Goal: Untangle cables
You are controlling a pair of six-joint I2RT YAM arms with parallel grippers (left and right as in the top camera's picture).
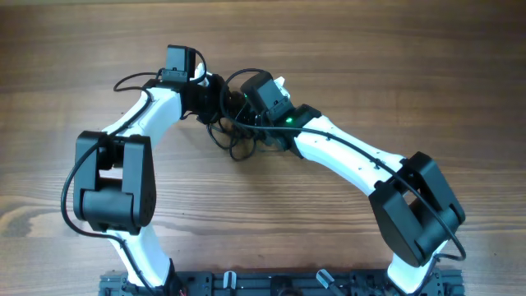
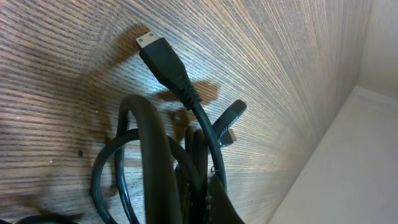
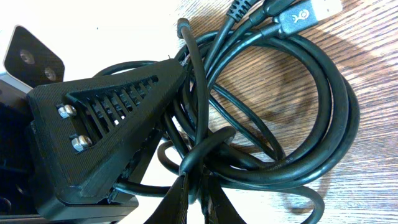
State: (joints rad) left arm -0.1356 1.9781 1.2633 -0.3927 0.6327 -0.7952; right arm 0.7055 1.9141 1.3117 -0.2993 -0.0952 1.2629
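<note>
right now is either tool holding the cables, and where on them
Both seem shut on the cables: the left tool on strands below the plug ends, the right tool on bunched loops mid-clump.

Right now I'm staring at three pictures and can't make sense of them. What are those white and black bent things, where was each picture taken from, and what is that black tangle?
The bent things are two robot arms at a wooden table. One picture looks down from above; the other two come from small cameras on each arm's wrist. The tangle is a clump of thin black cables, looped over each other, with plug ends sticking out. The left gripper has its jaws shut on the cables; its wrist view shows cords bunched at the bottom and a small plug above. The right gripper has its jaws closed around cords too, with wide loops lying on the wood.
</note>
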